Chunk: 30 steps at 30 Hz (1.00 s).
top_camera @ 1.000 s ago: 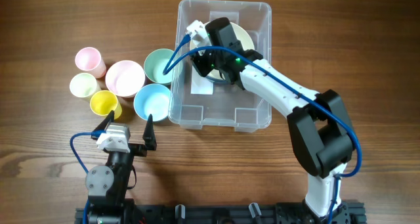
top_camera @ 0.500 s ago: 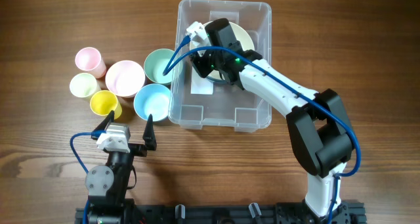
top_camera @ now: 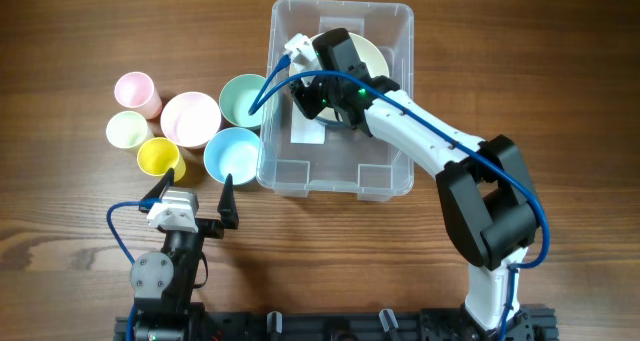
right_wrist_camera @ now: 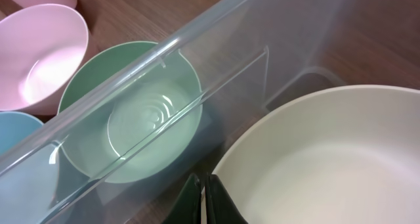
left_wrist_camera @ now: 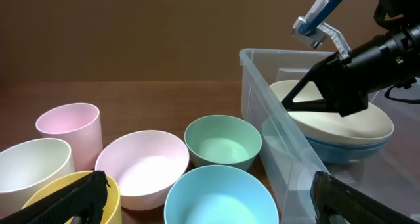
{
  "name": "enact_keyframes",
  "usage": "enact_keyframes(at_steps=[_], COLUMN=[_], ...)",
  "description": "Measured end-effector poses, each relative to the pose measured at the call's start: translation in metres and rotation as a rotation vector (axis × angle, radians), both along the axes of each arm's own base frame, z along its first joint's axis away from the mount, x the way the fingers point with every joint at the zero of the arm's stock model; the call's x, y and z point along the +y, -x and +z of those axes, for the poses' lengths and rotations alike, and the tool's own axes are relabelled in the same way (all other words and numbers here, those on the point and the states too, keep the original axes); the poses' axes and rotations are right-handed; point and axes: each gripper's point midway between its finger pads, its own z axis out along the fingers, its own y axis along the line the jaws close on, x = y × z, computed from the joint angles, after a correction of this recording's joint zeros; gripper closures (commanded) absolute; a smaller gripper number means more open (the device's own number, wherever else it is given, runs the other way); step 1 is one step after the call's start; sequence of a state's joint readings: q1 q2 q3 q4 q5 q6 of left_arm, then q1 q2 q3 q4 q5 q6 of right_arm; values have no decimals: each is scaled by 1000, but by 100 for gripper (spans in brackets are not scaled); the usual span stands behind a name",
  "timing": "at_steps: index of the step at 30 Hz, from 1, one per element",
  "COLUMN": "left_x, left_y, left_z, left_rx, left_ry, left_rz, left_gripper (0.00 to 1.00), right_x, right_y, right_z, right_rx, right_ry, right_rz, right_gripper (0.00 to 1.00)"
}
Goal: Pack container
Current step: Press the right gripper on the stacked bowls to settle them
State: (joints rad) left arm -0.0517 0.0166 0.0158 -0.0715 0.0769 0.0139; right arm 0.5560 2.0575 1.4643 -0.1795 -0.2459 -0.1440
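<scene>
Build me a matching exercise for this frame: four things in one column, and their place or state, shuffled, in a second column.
Column 1
1. cream bowl
2. green bowl
3. left claw
4. right claw

Column 2
A. open, well outside the container
B. lying inside the container
C. shut, at the cream bowl's rim
D. on the table, just outside the container's wall

Pairs: 1-B, 2-D, 3-A, 4-C
</scene>
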Motion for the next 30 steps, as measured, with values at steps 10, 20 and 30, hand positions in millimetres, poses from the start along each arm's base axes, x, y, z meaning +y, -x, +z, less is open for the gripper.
enact_keyframes(at_steps=[10,20,30], left_x=[0,0,0], left_y=[0,0,0], left_z=[0,0,0], left_rx=[0,0,0], left_ry=[0,0,0], left_rz=[0,0,0], left_gripper=[0,0,0], right_x=[-3,-4,-4], right_y=[4,6,5], right_z=[-5,-7,-7], right_rx=[26,37,30], right_ry=[16,23,21], right_rz=[0,0,-3], right_gripper=[96,96,96])
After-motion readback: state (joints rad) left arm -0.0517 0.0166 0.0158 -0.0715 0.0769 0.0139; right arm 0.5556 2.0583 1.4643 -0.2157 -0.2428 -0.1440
